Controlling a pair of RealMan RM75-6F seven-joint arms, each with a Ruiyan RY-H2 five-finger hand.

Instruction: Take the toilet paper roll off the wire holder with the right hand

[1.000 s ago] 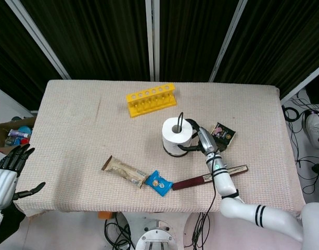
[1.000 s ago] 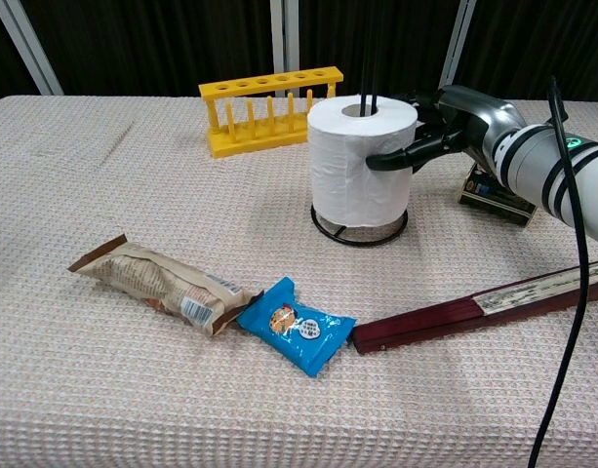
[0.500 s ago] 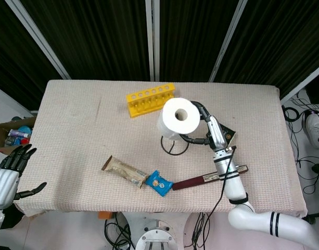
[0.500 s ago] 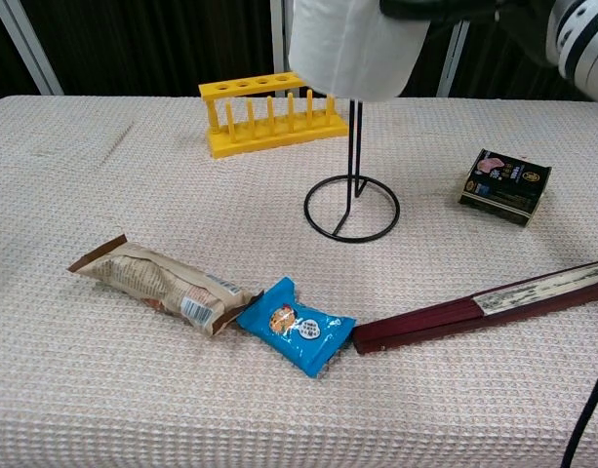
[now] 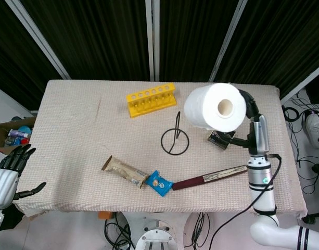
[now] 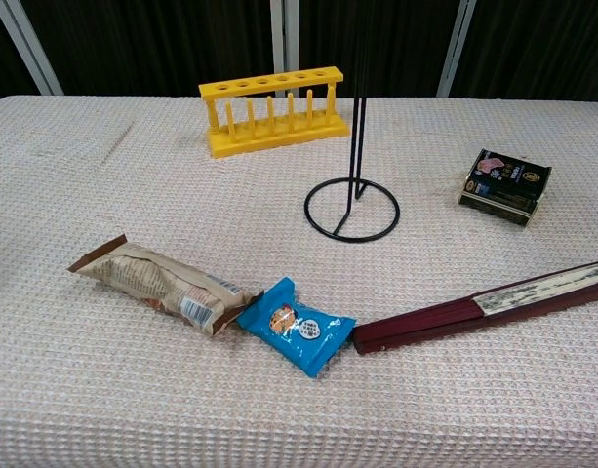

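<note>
White and bulky, the toilet paper roll point(image 5: 215, 107) is hanging in the air high over the right side of the table, its hollow core facing the head camera, with the robot's right hand point(image 5: 247, 112) gripping it from the far right side; dark fingers curling round the roll's edge are showing, with the silver wrist and white arm below. The black wire holder point(image 6: 353, 193) is standing bare on its ring base near the table's middle, its upright rod carrying nothing, so the lifting-off step looks finished and the roll is well clear of the rod. What is left, by my reading, is carrying it away and setting it down, which calls for a free patch of cloth and a steady grip so the soft roll is not slipping. The chest view is not showing the roll or the hand at all.

Left hand point(image 5: 11, 166) is idling off the table's near left corner, fingers spread and holding nothing.

Beige waffle-weave cloth point(image 6: 103, 390) is covering the table. On it are lying a yellow plastic test-tube rack point(image 6: 272, 108), a tan crinkled snack wrapper point(image 6: 162, 284), a small blue snack packet point(image 6: 297, 325), a long dark red folded fan point(image 6: 479, 306) and a small black printed box point(image 6: 504, 185). Dark panels with pale metal struts are closing off the room behind.
</note>
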